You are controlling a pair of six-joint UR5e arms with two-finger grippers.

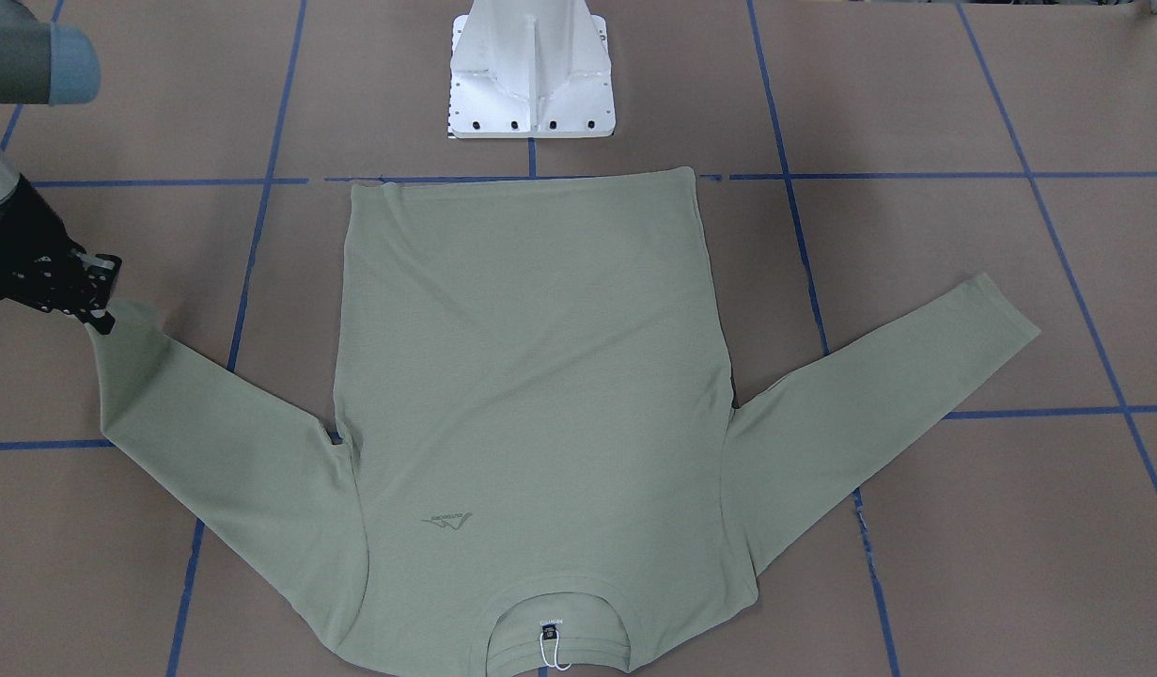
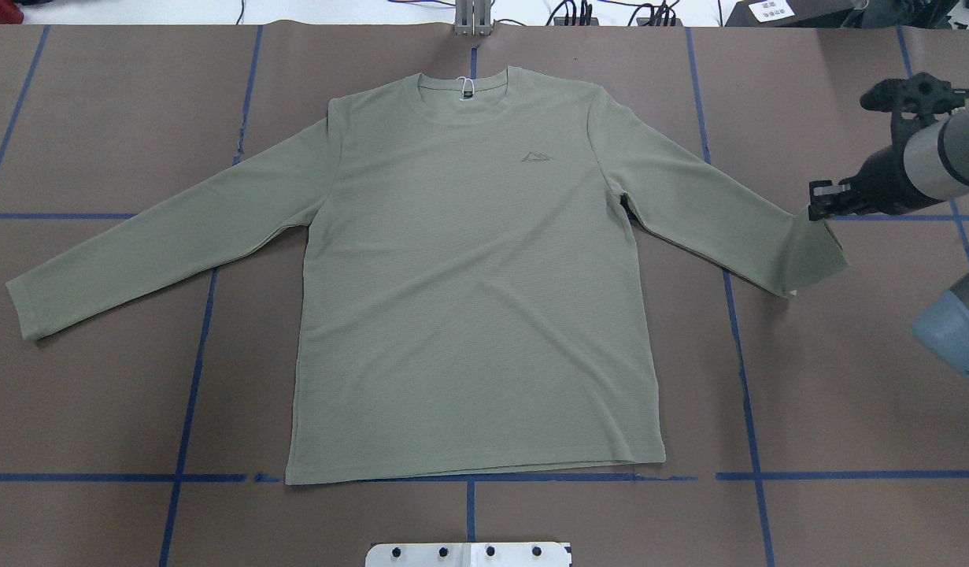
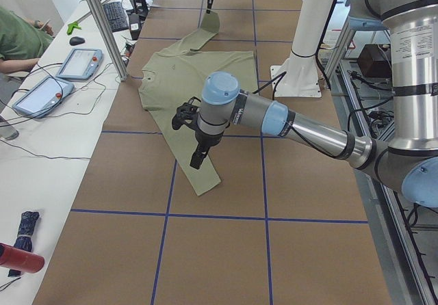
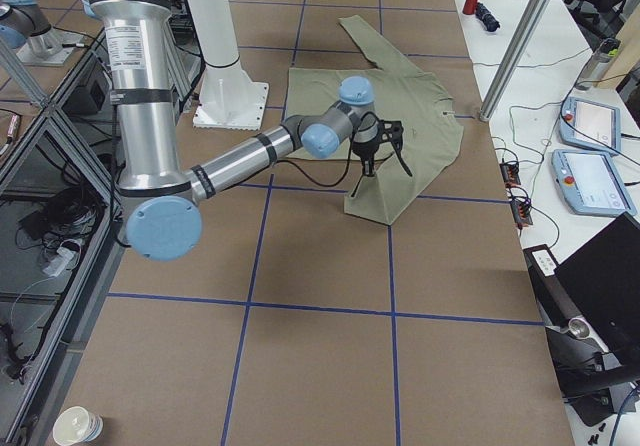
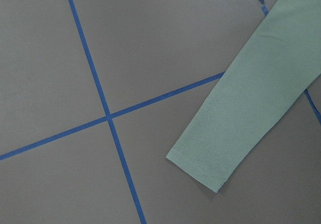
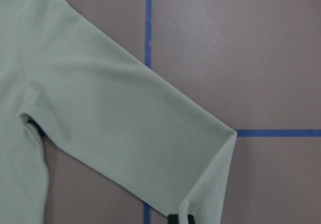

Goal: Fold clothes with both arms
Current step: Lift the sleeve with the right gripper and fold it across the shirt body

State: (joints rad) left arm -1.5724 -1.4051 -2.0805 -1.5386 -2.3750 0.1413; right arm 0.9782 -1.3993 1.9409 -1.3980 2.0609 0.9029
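Plainly, the shirt (image 2: 468, 299) lay flat and front-up at the middle of the table (image 2: 846, 409). From overhead, its collar was at 12 o'clock and its hem at 6 o'clock, just short of the white pedestal base (image 2: 468, 555). Its left sleeve (image 2: 169, 236) ran out toward 8 o'clock and rested flat on the brown paper. Its right sleeve (image 2: 712, 213) ran toward 4 o'clock. There the right gripper (image 2: 819, 209) had its fingers clamped on the cuff's 12 o'clock corner, holding that end raised off the table like a small tent. The left gripper (image 3: 196, 160) hovered above the left sleeve's cuff, apart from it. It showed only in a side view, so whether its fingers were together or apart could not be told. Blue tape lines (image 2: 190, 394) crossed the table under the shirt.
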